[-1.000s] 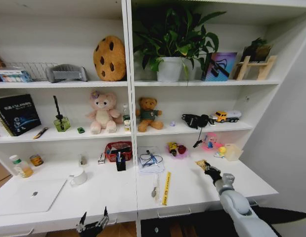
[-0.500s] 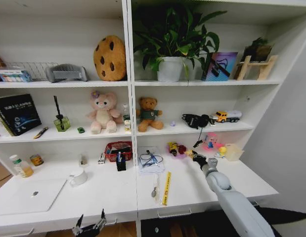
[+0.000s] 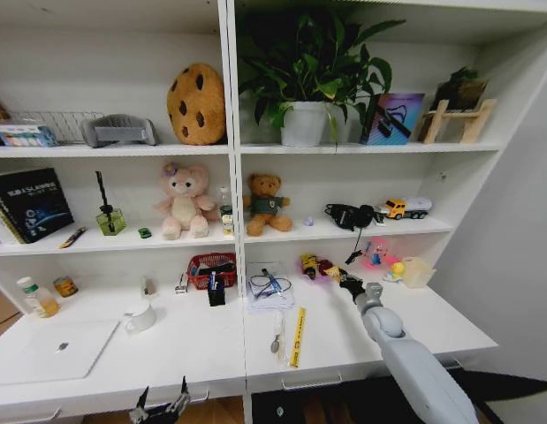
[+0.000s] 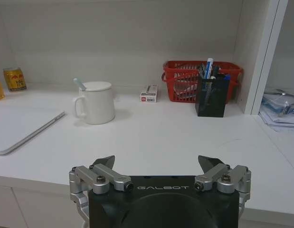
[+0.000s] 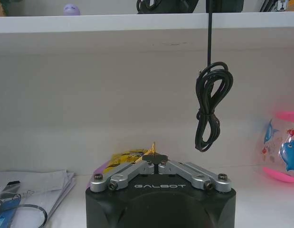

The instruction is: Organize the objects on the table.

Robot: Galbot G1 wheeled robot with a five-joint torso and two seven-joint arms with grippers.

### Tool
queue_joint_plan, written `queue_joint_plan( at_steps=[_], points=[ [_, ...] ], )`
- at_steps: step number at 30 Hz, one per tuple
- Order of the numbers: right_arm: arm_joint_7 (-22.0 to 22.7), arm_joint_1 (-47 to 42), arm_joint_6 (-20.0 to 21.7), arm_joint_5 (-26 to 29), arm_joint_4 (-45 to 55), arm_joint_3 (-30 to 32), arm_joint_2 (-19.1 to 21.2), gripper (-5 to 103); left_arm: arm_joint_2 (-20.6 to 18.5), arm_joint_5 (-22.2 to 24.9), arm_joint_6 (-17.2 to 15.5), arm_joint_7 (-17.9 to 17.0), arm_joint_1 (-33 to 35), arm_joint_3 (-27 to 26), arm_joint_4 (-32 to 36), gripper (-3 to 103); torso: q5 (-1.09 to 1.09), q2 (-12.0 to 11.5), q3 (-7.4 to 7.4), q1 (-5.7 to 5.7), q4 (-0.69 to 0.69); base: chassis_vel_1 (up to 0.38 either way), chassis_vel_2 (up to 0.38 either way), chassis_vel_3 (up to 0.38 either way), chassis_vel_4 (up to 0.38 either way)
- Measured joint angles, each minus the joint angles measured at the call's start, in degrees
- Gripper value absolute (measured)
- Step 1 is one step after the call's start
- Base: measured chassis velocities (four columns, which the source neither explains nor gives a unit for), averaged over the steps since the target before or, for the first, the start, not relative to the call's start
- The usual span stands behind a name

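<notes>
Desk clutter: right end effector reaches the back of the tabletop with a small yellowish piece

Desk clutter is spread along the white tabletop (image 3: pixel 344 340), and your right end effector (image 3: pixel 341 277) is stretched out to the rear of the right-hand bay, close to the pink dish of small packaged snacks. In the right wrist view its fingers (image 5: pixel 155 159) meet at the tips, and a sliver of something yellowish pokes up between them; you can't tell what it is. Judging by that pinch and the long reach, the arm is carrying a small item to the snack dish at the back, where like things already sit, rather than leaving it loose in the open.

A looped black cable (image 5: pixel 211 107) hangs from the shelf above, just ahead of the end effector, so watch that the wrist doesn't snag it.

Your left end effector (image 3: pixel 162 405) waits low at the front edge of the left bay with its fingers spread wide and nothing between them. From there it faces the white mug (image 4: pixel 96 102), the mesh pen holder (image 4: pixel 211 94) in front of the red basket (image 4: pixel 184 80), and the silver laptop (image 3: pixel 50 349) lying flat at the far left. The small can (image 4: pixel 14 78) stands against the back wall. A yellow ruler (image 3: pixel 297 336) and a stack of papers (image 3: pixel 269 287) still lie in the right bay, so much of the sorting looks undone.
</notes>
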State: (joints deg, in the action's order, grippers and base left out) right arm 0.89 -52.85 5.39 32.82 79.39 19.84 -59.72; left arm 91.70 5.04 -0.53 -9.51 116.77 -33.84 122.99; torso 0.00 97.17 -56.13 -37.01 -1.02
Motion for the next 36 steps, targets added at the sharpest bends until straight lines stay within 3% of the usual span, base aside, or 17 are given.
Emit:
queue_joint_plan(
  at_steps=[20,36],
  points=[
    [0.79,-1.11,0.18,-0.69,-0.39,-0.13,-1.69,0,-0.36,0.28,-0.28,0.55,-0.74,0.30,-1.82,99,0.00,0.00,0.00,0.02,-0.01,-0.058,0.062,0.056,-0.055],
    [-0.34,7.67,-2.48,-1.84,-13.67,-3.90,-5.70,0,-0.63,0.70,-0.62,0.27,-0.82,0.28,-2.68,99,0.00,0.00,0.00,0.00,0.01,0.000,0.000,0.000,0.000]
  ],
)
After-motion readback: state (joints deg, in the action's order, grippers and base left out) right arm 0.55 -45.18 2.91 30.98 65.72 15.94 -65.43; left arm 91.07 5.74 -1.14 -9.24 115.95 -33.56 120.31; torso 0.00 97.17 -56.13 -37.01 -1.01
